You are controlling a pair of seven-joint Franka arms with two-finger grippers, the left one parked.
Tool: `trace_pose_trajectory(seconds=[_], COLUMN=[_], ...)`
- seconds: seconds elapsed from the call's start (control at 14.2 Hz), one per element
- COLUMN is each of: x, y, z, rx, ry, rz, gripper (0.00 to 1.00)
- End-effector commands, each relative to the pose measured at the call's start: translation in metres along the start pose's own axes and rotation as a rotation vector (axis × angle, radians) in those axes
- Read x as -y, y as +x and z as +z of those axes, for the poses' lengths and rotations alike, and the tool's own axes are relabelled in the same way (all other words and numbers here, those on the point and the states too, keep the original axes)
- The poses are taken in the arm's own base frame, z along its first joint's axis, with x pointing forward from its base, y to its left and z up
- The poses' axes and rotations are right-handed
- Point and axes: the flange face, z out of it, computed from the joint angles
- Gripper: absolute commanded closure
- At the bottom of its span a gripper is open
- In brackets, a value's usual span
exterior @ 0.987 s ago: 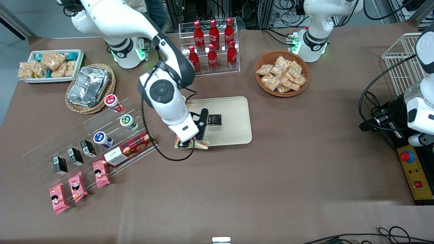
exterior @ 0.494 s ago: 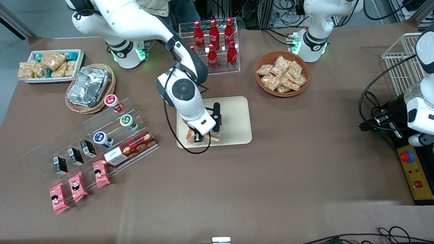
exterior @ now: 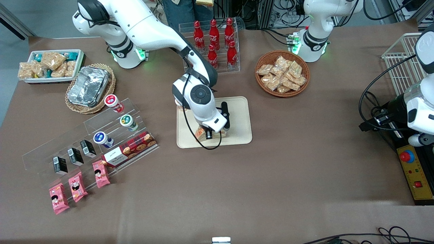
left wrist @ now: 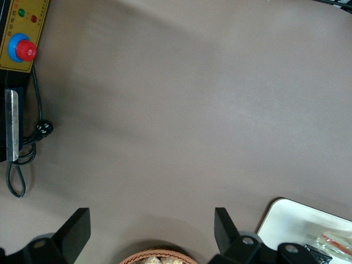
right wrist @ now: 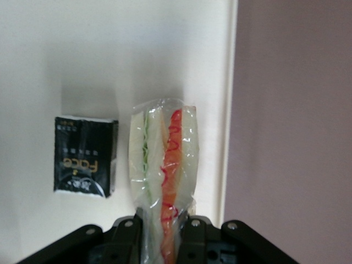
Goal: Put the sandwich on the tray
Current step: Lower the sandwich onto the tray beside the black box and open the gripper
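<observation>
From my remote station, the clearest lettering is "Face" in gold on the small black packet (right wrist: 86, 163) lying on the tray (right wrist: 66, 49); the finer line under it I can't make out. The red bottles (exterior: 213, 33) in the acrylic rack carry white script that looks like Coca-Cola, though I'm going partly by its shape. The gripper (right wrist: 163, 228) bears no writing I can read.
</observation>
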Motion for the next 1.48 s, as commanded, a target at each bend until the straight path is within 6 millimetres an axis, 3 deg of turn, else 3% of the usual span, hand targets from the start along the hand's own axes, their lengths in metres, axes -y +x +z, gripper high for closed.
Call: trace_pose_trajectory(seconds=[0.0, 0.07, 0.14, 0.56, 0.71, 0.92, 1.13, 1.2, 1.41], x=[0.000, 0.001, 0.002, 0.001, 0.001, 0.002, -0.005, -0.012, -0.043], y=[0.001, 0.002, 0.003, 0.002, 0.002, 0.002, -0.016, -0.030, -0.103], z=[0.011, 0.012, 0.013, 0.012, -0.004, -0.057, -0.109, -0.126, -0.180], rx=[-0.020, -0.021, -0.019, -0.019, -0.019, -0.037, -0.058, -0.060, -0.067], ry=[0.028, 0.029, 0.031, 0.035, 0.041, 0.036, 0.022, 0.022, 0.027], rz=[0.040, 0.054, 0.053, 0.058, 0.055, 0.051, 0.079, 0.101, 0.231], gripper=[1.00, 0.47, 0.01, 0.01, 0.01, 0.01, 0.01, 0.01, 0.01])
